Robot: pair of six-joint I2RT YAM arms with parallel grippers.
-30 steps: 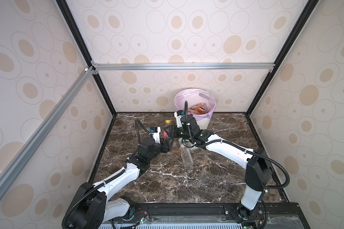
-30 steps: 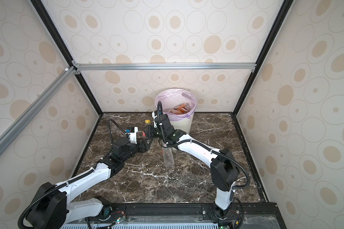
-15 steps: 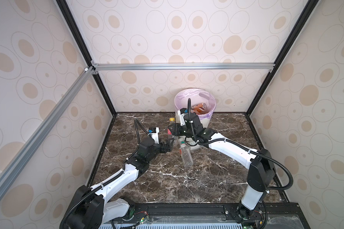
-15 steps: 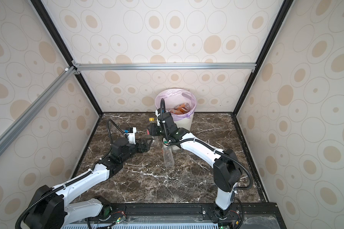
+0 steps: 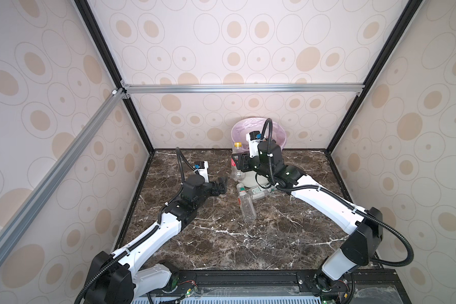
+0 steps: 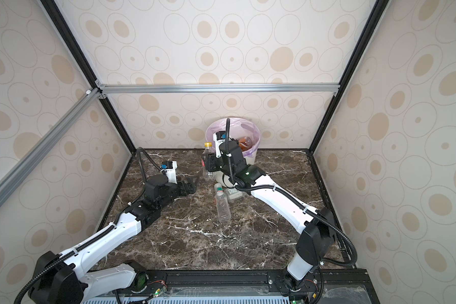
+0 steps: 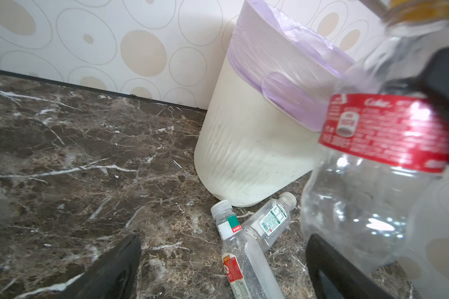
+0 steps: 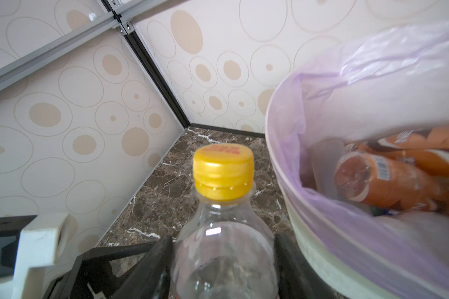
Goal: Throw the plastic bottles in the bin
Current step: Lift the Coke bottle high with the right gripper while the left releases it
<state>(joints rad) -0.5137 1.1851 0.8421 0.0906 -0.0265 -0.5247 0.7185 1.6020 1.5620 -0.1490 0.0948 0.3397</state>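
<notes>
One clear, red-labelled, yellow-capped bottle (image 8: 223, 253) is upright.

the right tool (image 8: 223, 246) grips a clear yellow-capped bottle (image 8: 223, 222) beside the bin (image 8: 306, 246) holding orange bottles (image 8: 381, 181).

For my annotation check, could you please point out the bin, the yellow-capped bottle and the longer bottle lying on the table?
bin (image 7: 244, 145): left wrist view, ribbed side wall.
yellow-capped bottle (image 8: 223, 233): right wrist view, clear shoulder.
longer lying bottle (image 5: 246, 204): in a top view, mid-body.
</notes>
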